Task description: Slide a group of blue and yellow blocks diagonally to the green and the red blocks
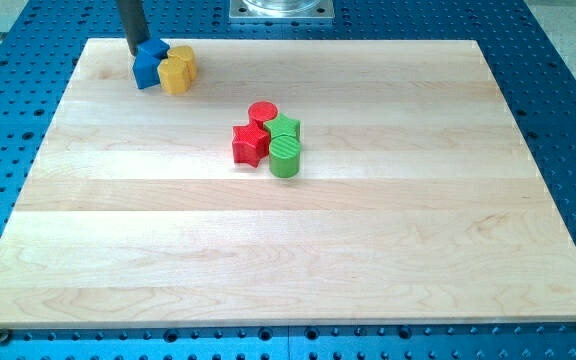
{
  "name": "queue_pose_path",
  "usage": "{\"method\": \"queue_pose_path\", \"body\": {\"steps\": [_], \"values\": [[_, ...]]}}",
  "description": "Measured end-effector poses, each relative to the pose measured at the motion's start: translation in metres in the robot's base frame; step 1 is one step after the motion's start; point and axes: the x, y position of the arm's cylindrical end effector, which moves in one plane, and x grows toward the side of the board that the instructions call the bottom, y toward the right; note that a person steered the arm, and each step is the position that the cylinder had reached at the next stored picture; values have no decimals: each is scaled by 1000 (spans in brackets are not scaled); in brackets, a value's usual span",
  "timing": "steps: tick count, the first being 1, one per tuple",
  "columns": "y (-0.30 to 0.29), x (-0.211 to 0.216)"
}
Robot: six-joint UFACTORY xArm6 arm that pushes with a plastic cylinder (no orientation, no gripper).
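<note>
Near the board's top left sit two blue blocks (148, 66) and two yellow blocks (176, 72), packed together; their shapes are hard to make out. My tip (133, 54) stands at the blue blocks' upper left edge, touching or nearly touching them. Near the board's middle, a red cylinder (262, 114), a red star (250, 144), a green star (284, 127) and a green cylinder (285, 158) form a tight cluster, down and to the right of the blue and yellow group.
The wooden board (288, 250) lies on a blue perforated table (568, 100). A metal mount (281, 10) stands at the view's top, just beyond the board's far edge.
</note>
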Motion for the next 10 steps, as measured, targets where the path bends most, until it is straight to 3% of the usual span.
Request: {"method": "queue_pose_path", "body": {"steps": [1, 4, 6, 10], "values": [[11, 13], [-2, -20], [-12, 15], [-11, 28]]}}
